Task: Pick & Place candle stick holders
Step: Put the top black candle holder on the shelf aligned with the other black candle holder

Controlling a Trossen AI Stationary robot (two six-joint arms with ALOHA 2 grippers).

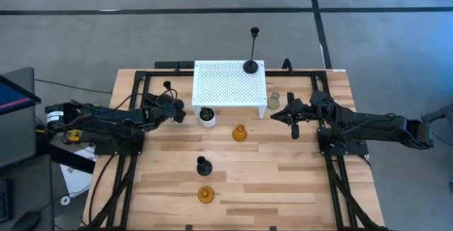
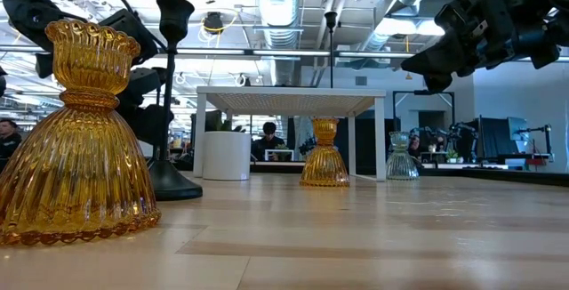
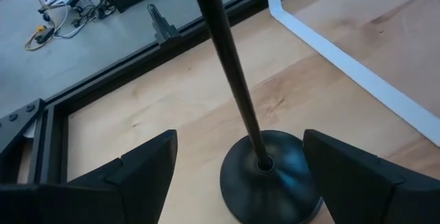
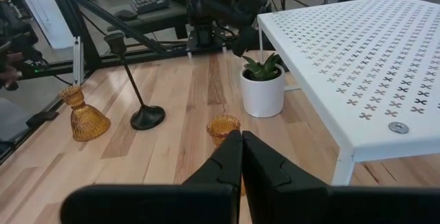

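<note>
My left gripper (image 1: 175,109) is open at the table's left, beside the white stand. In the left wrist view its fingers (image 3: 137,172) stand on either side of the round base of a black candle stick holder (image 3: 268,176) that stands on the table. The holder's top shows in the high view (image 1: 168,86). My right gripper (image 1: 287,115) is shut and empty, hovering right of the stand, near the clear glass holder (image 1: 273,101). Another black holder (image 1: 250,66) stands on the stand. One amber holder (image 1: 239,133) stands mid-table, and a black holder (image 1: 203,166) and an amber one (image 1: 205,195) nearer.
The white perforated stand (image 1: 228,82) sits at the table's far middle. A small white pot with a green plant (image 1: 207,116) stands by its near left leg. People and desks show in the room beyond in the low view. Bare wood lies at the near right (image 1: 297,188).
</note>
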